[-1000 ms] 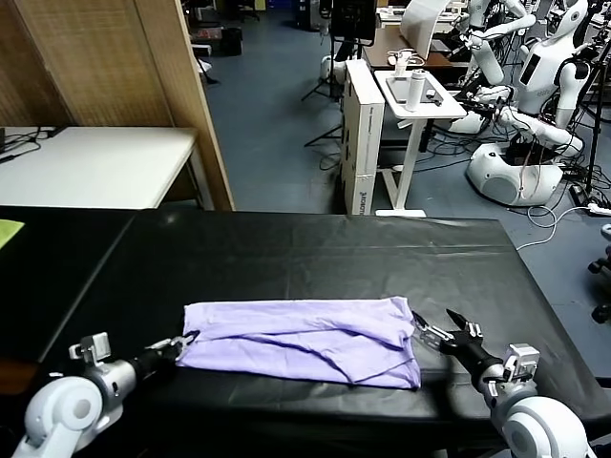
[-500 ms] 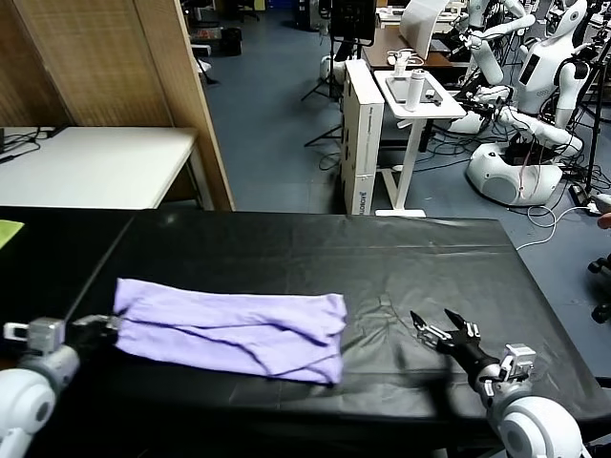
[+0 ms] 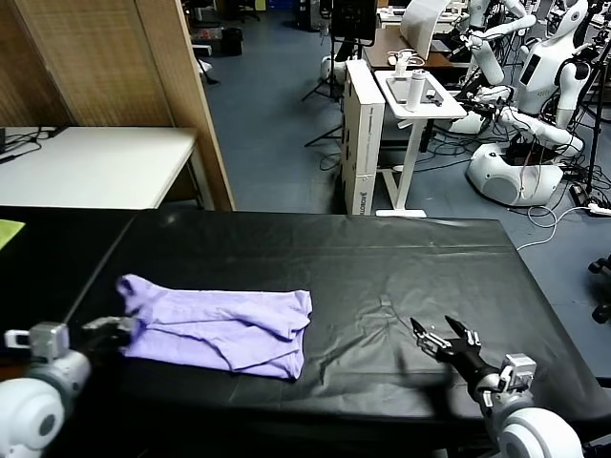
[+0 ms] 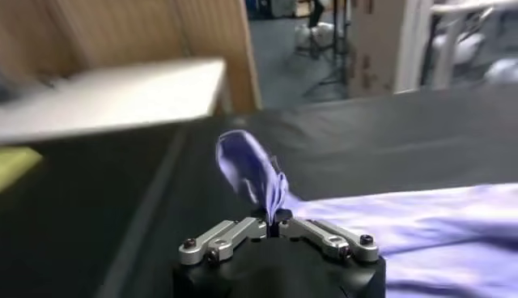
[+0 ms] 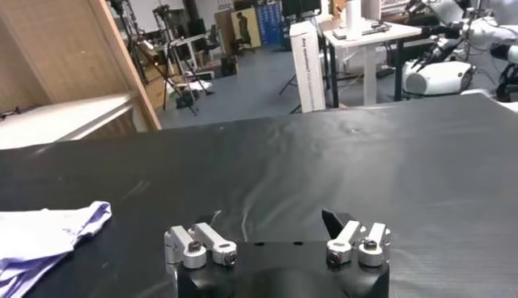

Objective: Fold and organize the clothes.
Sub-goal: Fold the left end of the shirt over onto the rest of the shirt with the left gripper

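The pale lavender T-shirt (image 3: 218,324) lies folded into a long band on the left half of the black table (image 3: 382,258). My left gripper (image 3: 122,330) is shut on the shirt's left end at the table's front left; in the left wrist view a fold of the T-shirt (image 4: 251,172) stands up from between the closed fingers of the left gripper (image 4: 273,220). My right gripper (image 3: 443,338) hovers open and empty over the front right of the table, well to the right of the shirt. The right wrist view shows the right gripper (image 5: 275,228) with spread fingers and the T-shirt (image 5: 44,235) at the lower left edge.
A yellow-green cloth (image 3: 8,231) peeks in at the far left. A white table (image 3: 95,162) and a wooden partition (image 3: 143,86) stand behind on the left. A white cart (image 3: 415,100) and other robots (image 3: 535,86) stand beyond the table's far edge.
My left gripper has dragged the shirt leftwards across the table, away from the right gripper, and the band has bunched shorter. The right gripper stayed open near the front right.
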Tool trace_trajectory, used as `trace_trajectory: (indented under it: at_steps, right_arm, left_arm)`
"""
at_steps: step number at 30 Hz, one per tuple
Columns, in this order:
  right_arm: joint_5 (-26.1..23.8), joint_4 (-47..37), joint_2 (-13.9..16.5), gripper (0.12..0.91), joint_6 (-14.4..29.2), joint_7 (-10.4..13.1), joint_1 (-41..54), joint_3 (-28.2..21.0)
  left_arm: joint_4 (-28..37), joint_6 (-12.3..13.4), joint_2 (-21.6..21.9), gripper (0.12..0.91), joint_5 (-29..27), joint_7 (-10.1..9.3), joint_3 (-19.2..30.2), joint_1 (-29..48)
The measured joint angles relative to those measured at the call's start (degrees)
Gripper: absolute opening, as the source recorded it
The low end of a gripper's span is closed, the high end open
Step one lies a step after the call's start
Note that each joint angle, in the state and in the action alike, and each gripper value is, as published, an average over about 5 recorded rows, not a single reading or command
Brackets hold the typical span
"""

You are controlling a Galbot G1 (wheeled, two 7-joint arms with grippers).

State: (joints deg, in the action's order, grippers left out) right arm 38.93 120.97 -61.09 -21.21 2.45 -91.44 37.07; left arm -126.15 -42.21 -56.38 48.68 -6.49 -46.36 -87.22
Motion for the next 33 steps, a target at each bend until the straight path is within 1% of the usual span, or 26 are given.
trace_trajectory:
  at_steps: [3,6,12,17,23,33]
  right_arm:
    - [-0.6,0.2,-0.7,0.907,0.1,0.0,-0.7,0.3]
    - [-1.1,0.4,-1.3,0.907,0.2,0.0,-1.3,0.6]
    - [-1.6,0.1,-1.9,0.907,0.4,-0.1,-1.8,1.2]
    - [-1.7,-0.4,-1.9,0.907,0.4,-0.1,-1.6,1.2]
    - [-1.6,-1.1,-2.0,0.907,0.4,-0.1,-0.9,0.7]
    - [-1.7,-1.8,-2.3,0.907,0.2,0.0,0.2,-0.2]
  left_arm:
    - [-0.7,0.0,-2.4,0.181,2.4,-0.76,4.2,1.8]
    - [-0.7,0.0,-4.6,0.181,3.5,-1.52,8.2,3.7]
    - [0.5,0.0,-7.7,0.181,3.3,-2.39,14.6,7.2]
    - [1.9,0.0,-9.7,0.181,3.1,-3.19,19.0,10.0]
    - [2.6,0.0,-11.3,0.181,2.3,-3.47,22.3,11.6]
    - [2.2,0.0,-12.8,0.181,2.0,-3.58,25.0,11.0]
